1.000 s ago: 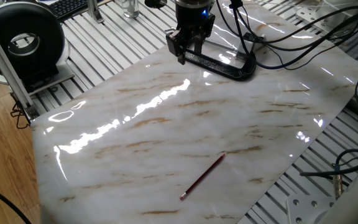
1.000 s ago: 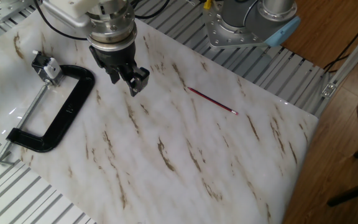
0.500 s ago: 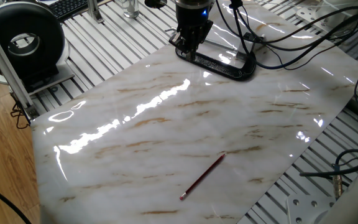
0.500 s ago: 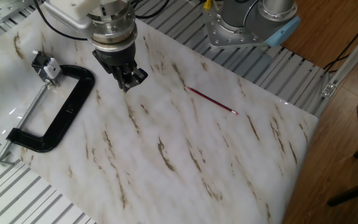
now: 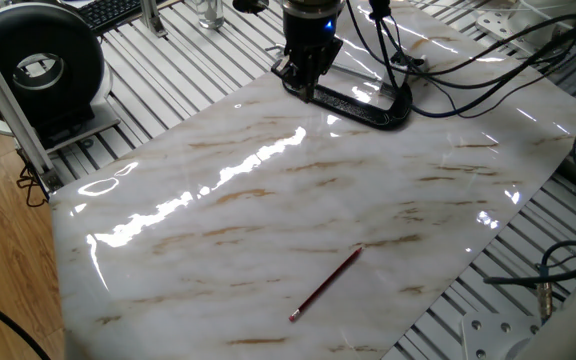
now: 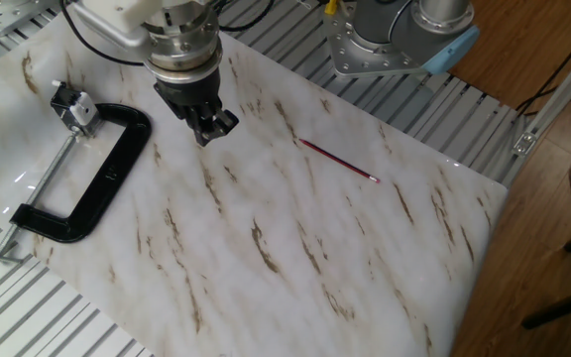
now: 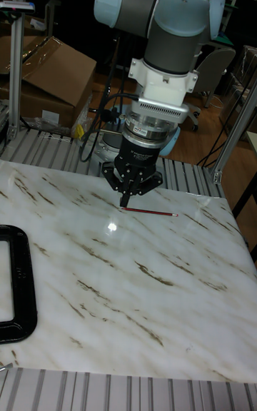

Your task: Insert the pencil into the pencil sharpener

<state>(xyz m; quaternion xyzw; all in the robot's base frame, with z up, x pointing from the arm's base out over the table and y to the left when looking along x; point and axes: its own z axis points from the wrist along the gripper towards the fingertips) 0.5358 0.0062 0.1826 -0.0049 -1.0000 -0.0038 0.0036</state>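
Note:
The dark red pencil [image 5: 325, 285] [image 6: 337, 161] [image 7: 148, 211] lies flat on the marble board [image 5: 268, 200], near one edge, its pale end toward that edge. My gripper [image 5: 306, 90] [image 6: 206, 134] [image 7: 126, 204] hangs well above the board's far end, next to a black C-clamp [image 5: 358, 103] [image 6: 97, 183]. Its fingers are shut together and hold nothing. Both fixed views show a wide gap between gripper and pencil. In the tall view the fingertips only seem to line up with the pencil's end. No pencil sharpener shows in any view.
The C-clamp [image 7: 18, 290] lies flat on the board beside my gripper. Black cables [image 5: 448, 60] trail behind the arm. A round black device [image 5: 38, 65] stands off the board on the slatted table. The arm's base [image 6: 395, 40] is beyond the pencil.
The fingers stayed shut on nothing, and the gripper shifted slightly toward the clamp. The pencil has not moved.

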